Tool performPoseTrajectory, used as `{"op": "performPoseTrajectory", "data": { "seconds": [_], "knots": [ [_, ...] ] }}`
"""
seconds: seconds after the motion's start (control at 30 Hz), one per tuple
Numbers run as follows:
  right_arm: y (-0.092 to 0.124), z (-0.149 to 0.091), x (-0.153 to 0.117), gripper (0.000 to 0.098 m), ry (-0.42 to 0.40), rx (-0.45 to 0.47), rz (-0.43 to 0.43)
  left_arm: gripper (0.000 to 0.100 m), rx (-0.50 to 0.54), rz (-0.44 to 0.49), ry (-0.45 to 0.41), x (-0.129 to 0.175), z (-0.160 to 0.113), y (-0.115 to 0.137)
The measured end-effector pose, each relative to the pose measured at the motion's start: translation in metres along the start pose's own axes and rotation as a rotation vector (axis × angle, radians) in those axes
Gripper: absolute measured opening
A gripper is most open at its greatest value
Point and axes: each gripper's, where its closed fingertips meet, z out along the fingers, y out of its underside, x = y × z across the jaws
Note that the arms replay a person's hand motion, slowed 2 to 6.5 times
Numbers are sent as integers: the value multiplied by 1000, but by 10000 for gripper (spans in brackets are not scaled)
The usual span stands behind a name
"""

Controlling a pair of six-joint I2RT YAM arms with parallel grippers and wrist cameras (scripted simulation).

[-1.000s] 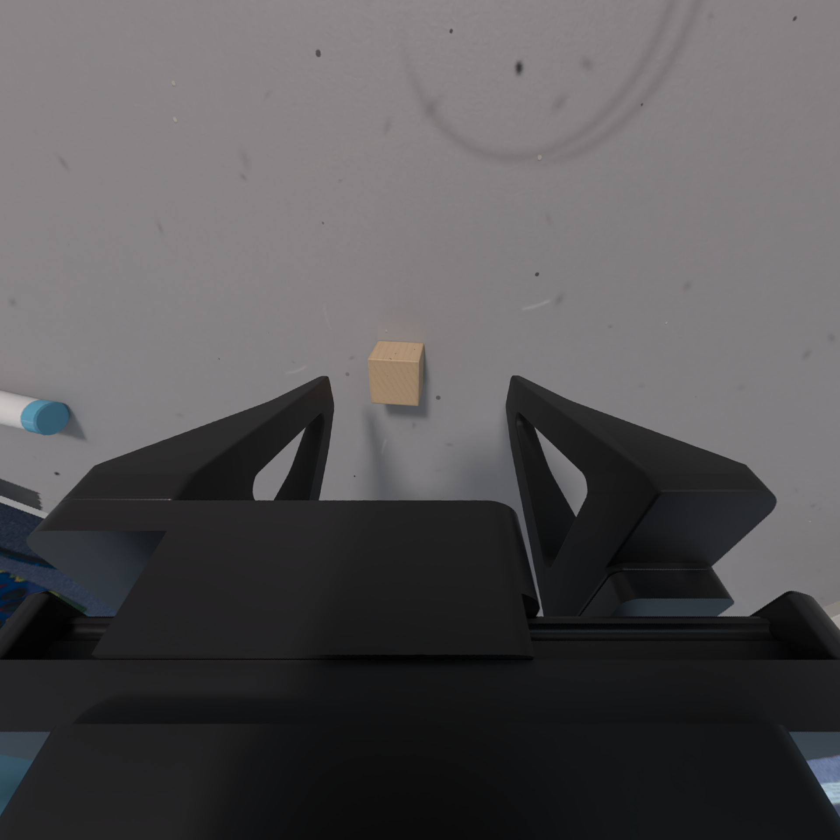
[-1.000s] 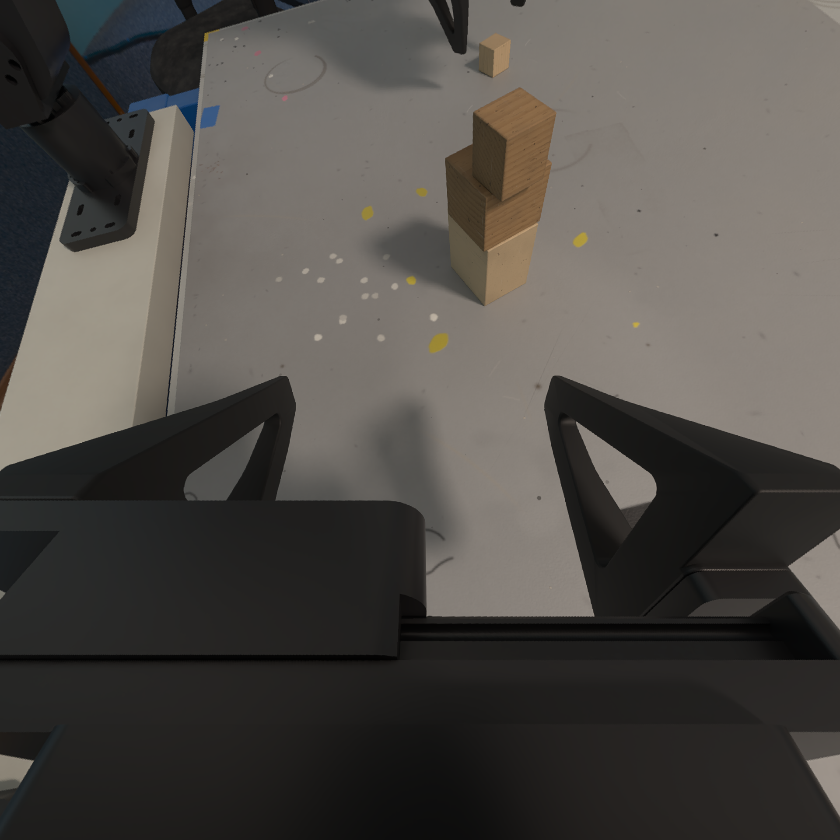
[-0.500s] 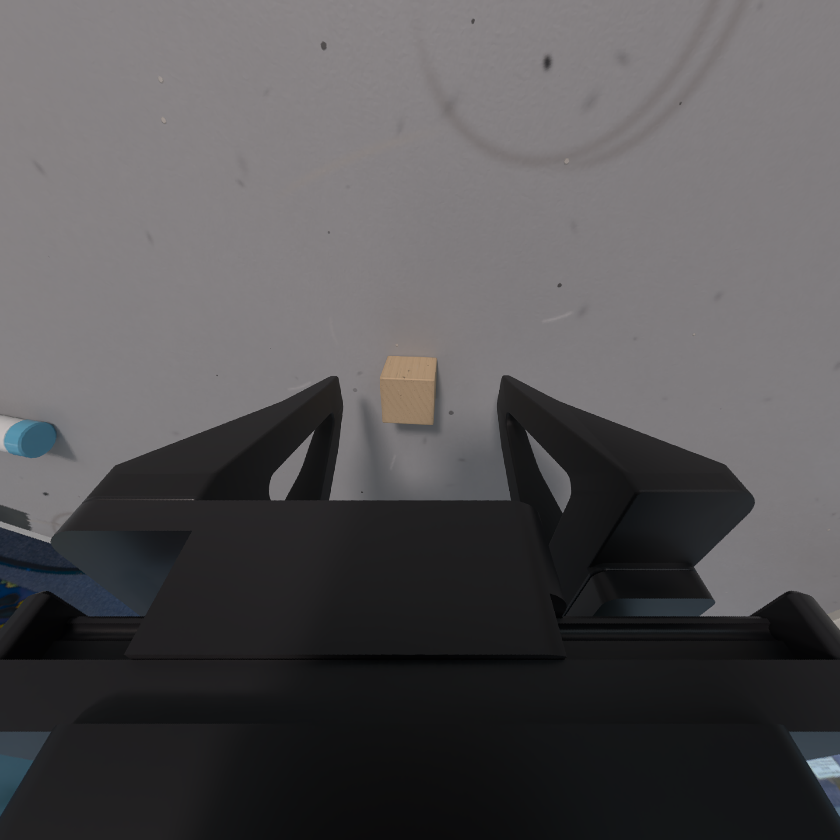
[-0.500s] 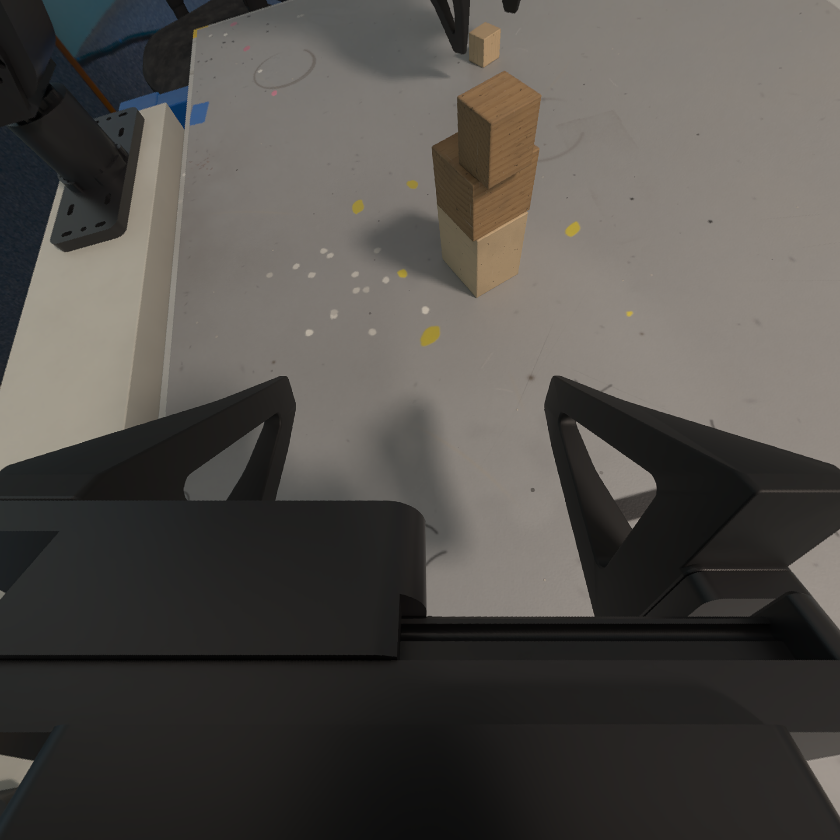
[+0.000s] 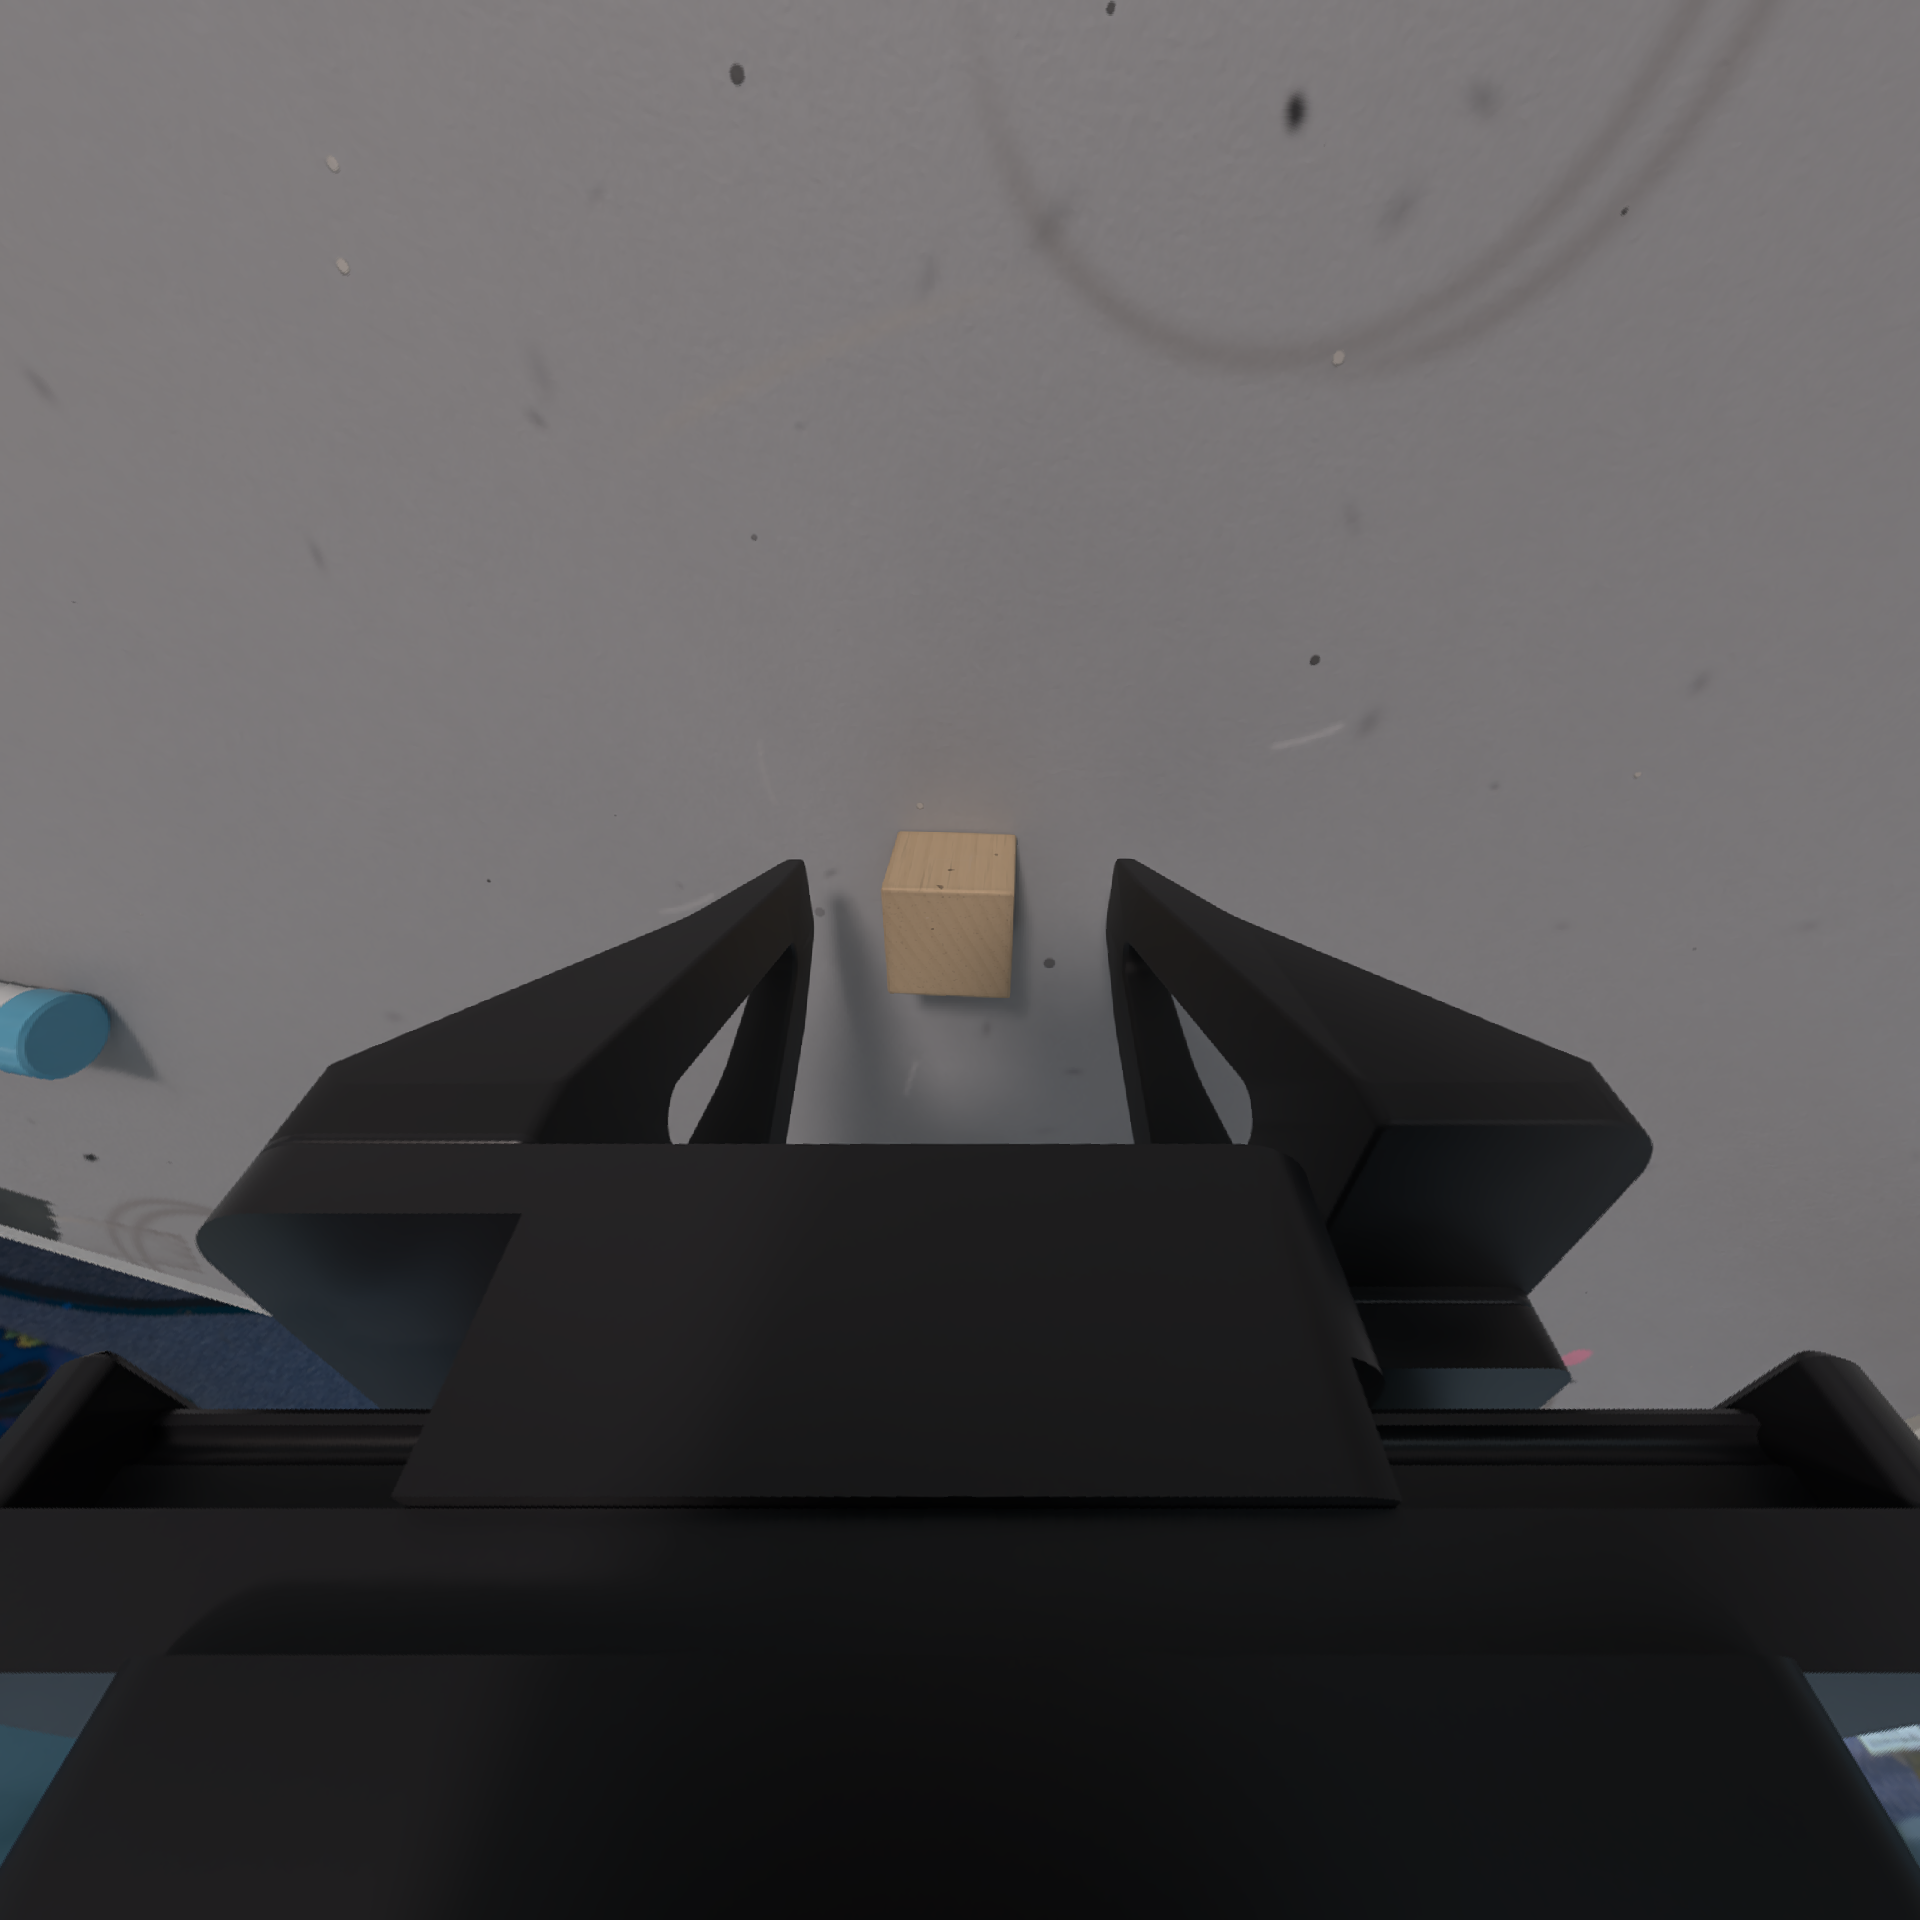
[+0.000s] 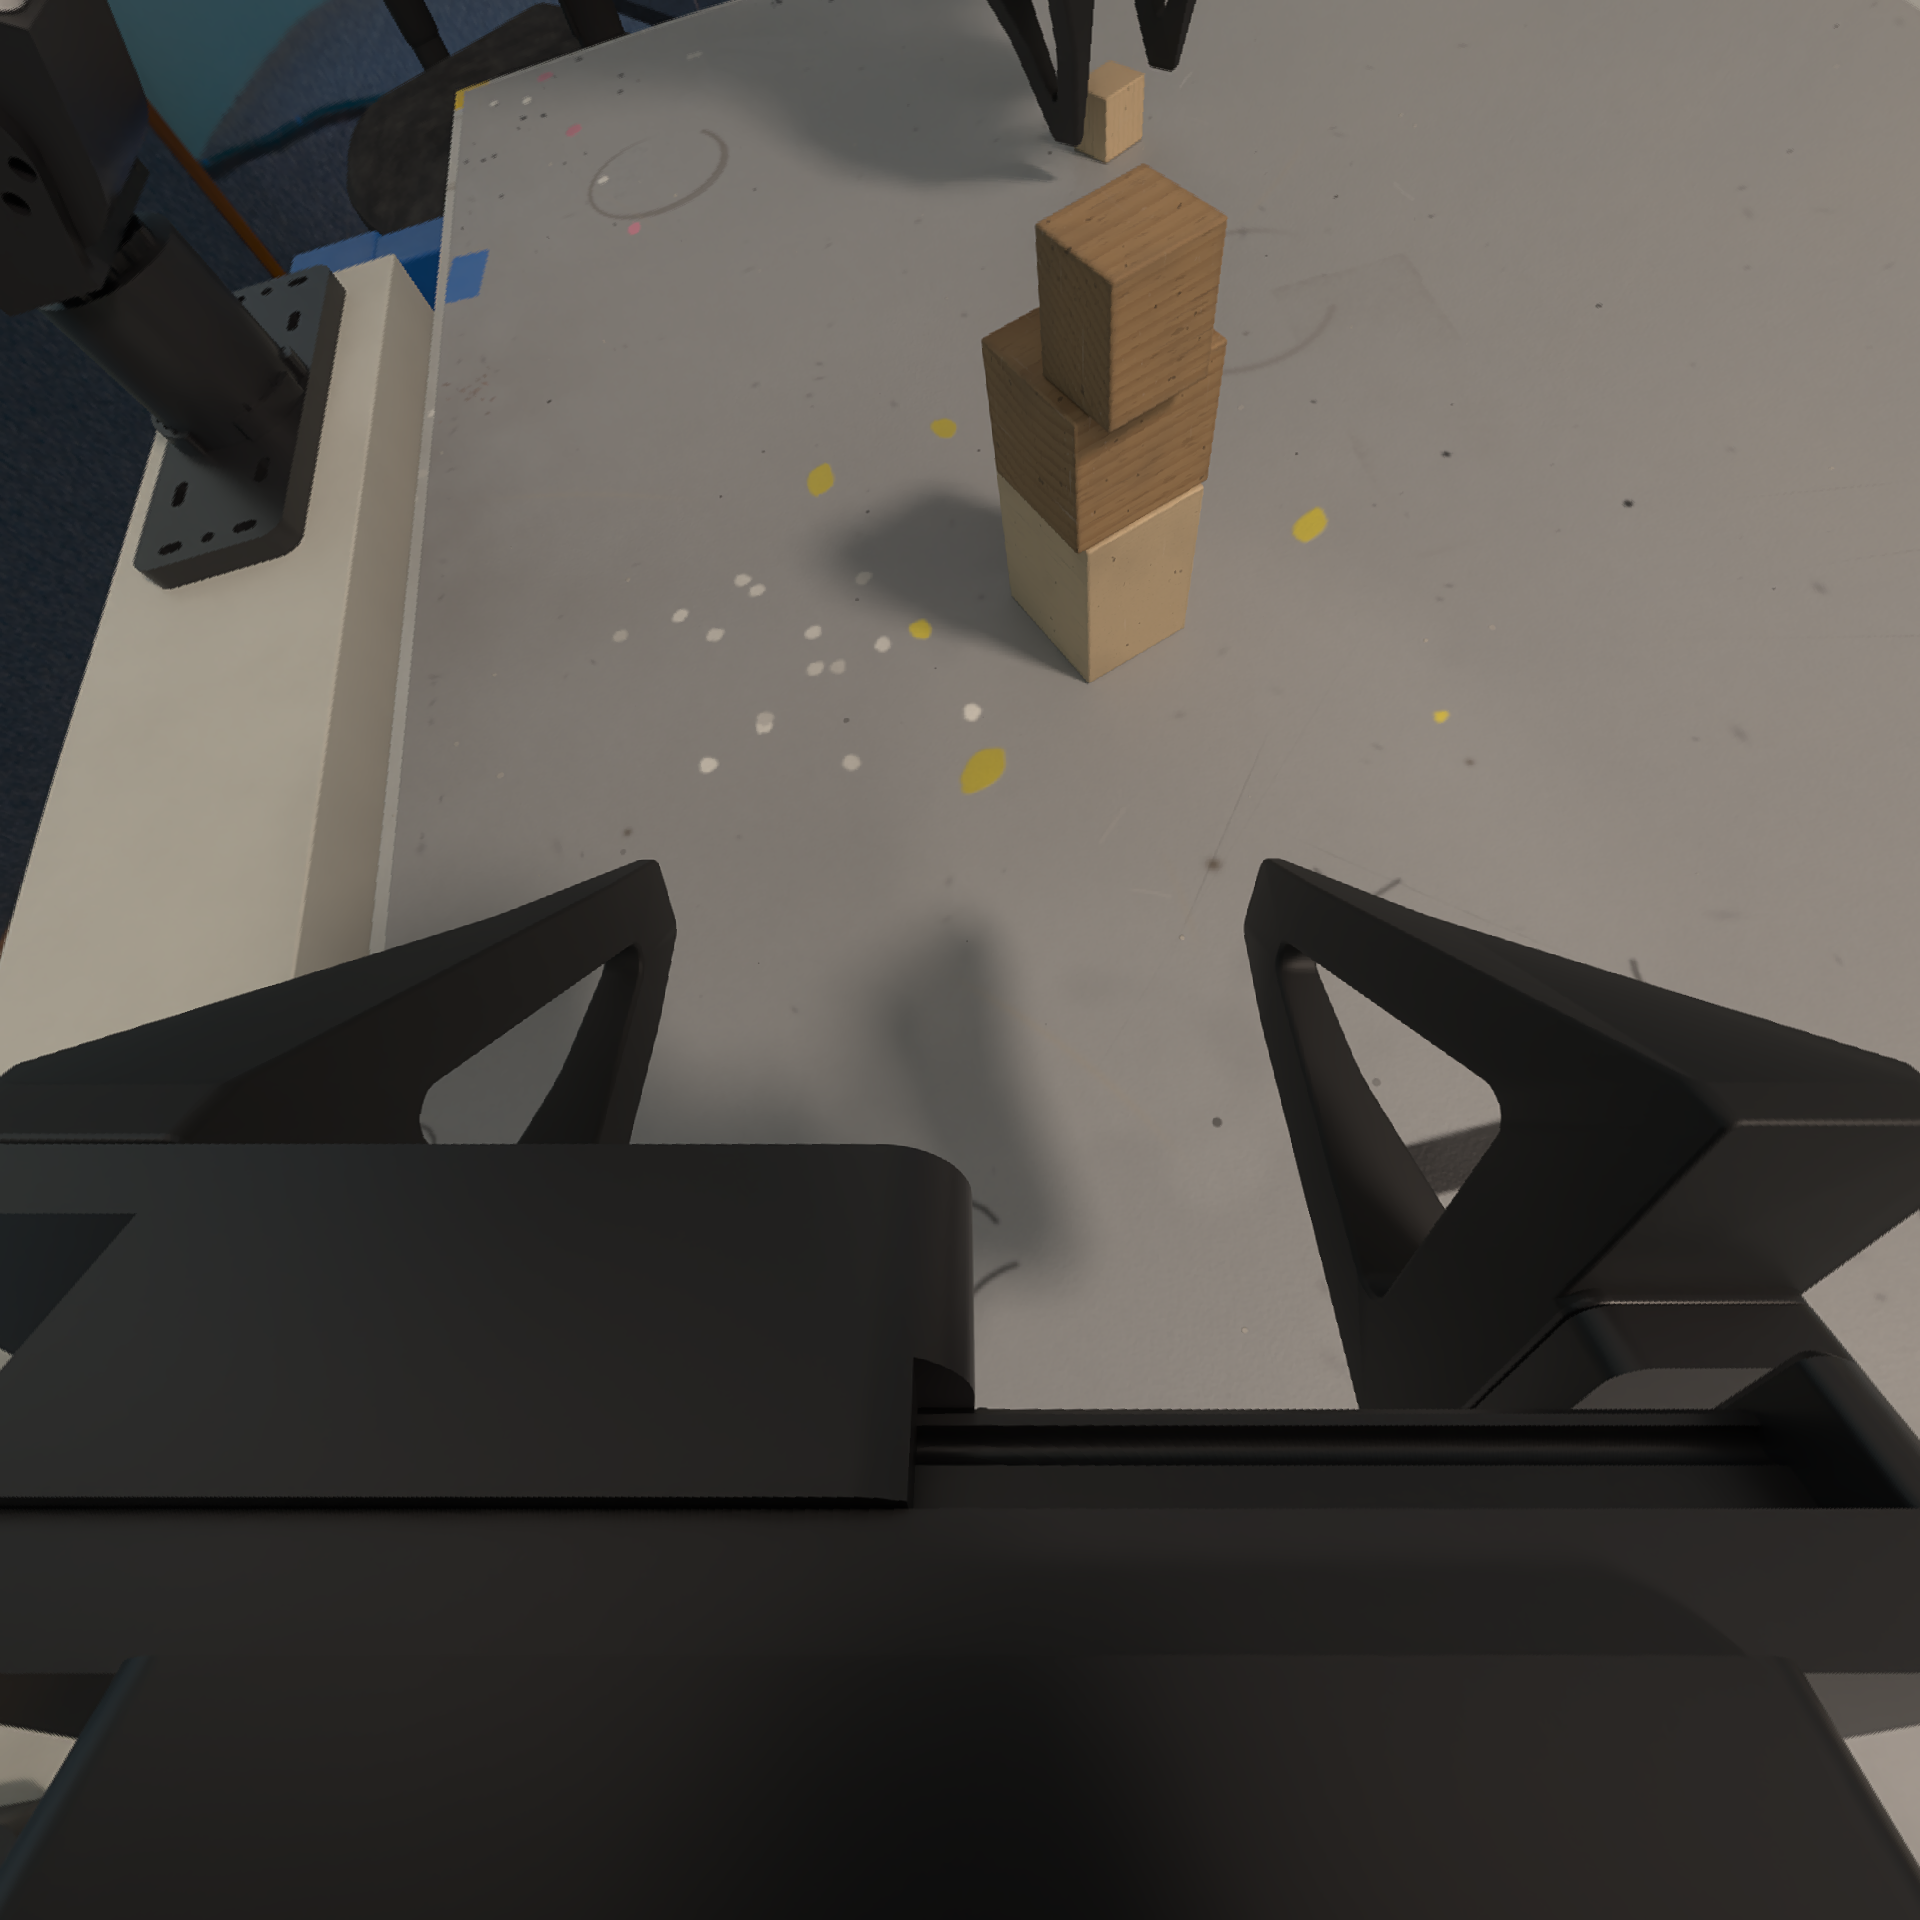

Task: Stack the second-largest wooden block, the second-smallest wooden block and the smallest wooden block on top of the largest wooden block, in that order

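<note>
The smallest pale wooden block [image 5: 948, 914] sits on the grey table between the tips of my left gripper [image 5: 956, 878], which is open around it with a gap on each side. It also shows far off in the right wrist view [image 6: 1112, 123], with the left gripper's fingers [image 6: 1049, 73] around it. A stack of three blocks stands mid-table: a pale largest block [image 6: 1107, 587] at the bottom, a brown block [image 6: 1101, 447] on it, and a smaller brown block [image 6: 1127, 291] on top. My right gripper [image 6: 961, 883] is open and empty, well short of the stack.
A blue-capped white marker [image 5: 47, 1029] lies at the left. The table's left edge borders a white beam [image 6: 208, 727] carrying a black arm mount [image 6: 229, 436]. Paint specks dot the grey table [image 6: 1558, 623].
My left gripper has moved forward and narrowed so its tips now flank the small block. My right gripper has drawn back slightly from the stack, still open.
</note>
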Motion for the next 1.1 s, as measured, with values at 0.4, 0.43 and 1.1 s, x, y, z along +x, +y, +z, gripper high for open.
{"op": "performPoseTrajectory", "data": {
  "seconds": [0.4,0.43,1.1],
  "knots": [
    [0,1,1,940,-1,-1,2,212,-14,-6,14,-2,2,3],
    [0,1,1,940,-1,-1,1,206,-13,-9,15,-2,2,3],
    [0,1,1,940,-2,-3,1,208,125,-57,-8,16,-48,-47]
  ]
}}
